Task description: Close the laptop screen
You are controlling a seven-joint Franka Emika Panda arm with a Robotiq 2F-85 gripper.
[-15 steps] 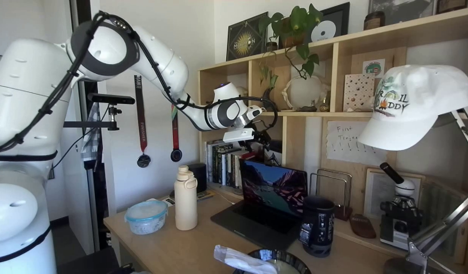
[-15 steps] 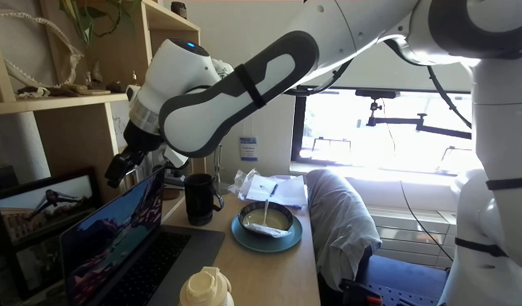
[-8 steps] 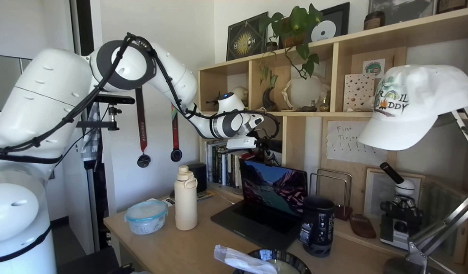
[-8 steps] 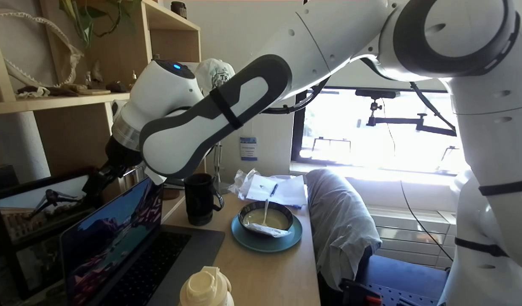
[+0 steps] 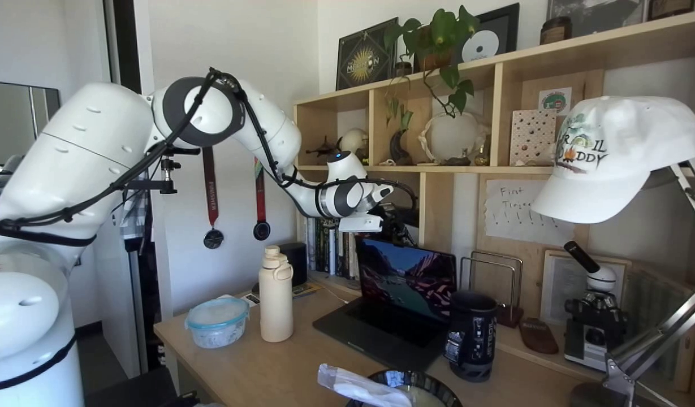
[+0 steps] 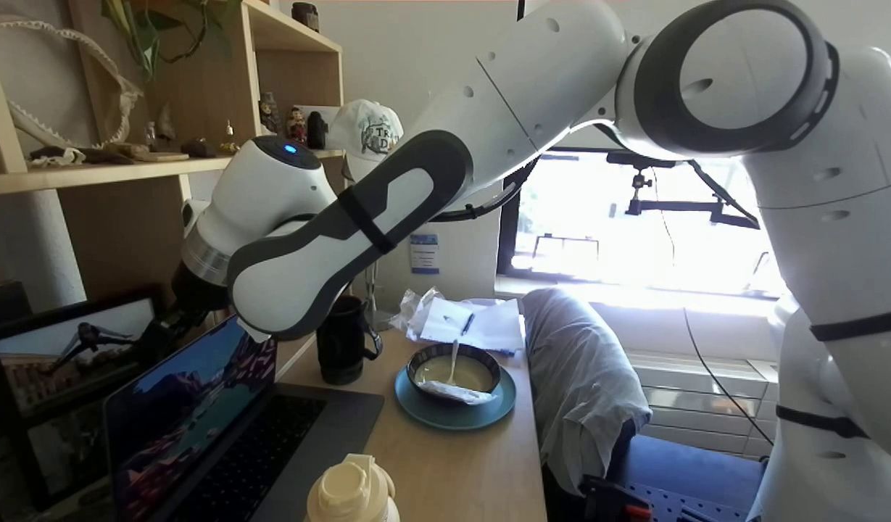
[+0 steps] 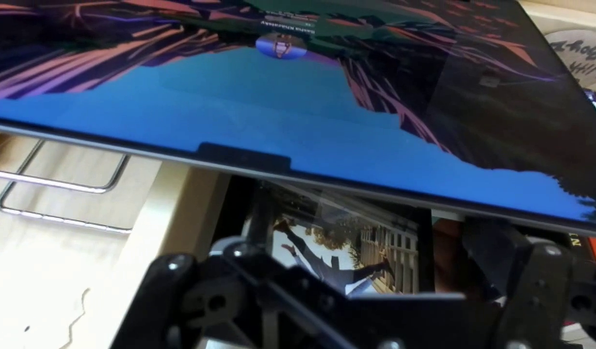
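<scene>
The laptop screen (image 5: 406, 277) stands upright and open above its dark keyboard base (image 6: 329, 420); it also shows in an exterior view (image 6: 199, 406). In the wrist view the screen (image 7: 278, 106) fills the upper part, upside down, its top edge crossing the middle. My gripper (image 7: 375, 230) is open, its two dark fingers wide apart with nothing between them. The fingers reach behind the screen's top edge, which hides the tips. In both exterior views the gripper (image 5: 402, 229) (image 6: 162, 330) is at the back of the screen, near its top edge. Contact cannot be told.
A black mug (image 5: 471, 333) stands beside the laptop's base. A cream bottle (image 5: 276, 299) and a lidded container (image 5: 217, 321) stand on the desk. A framed photo (image 6: 75, 355) and a wire holder (image 5: 494, 277) are behind the laptop. A bowl (image 6: 454, 370) sits nearby.
The arm has come down and forward. My gripper has moved from above the screen's top edge to lower behind it. The laptop has not moved.
</scene>
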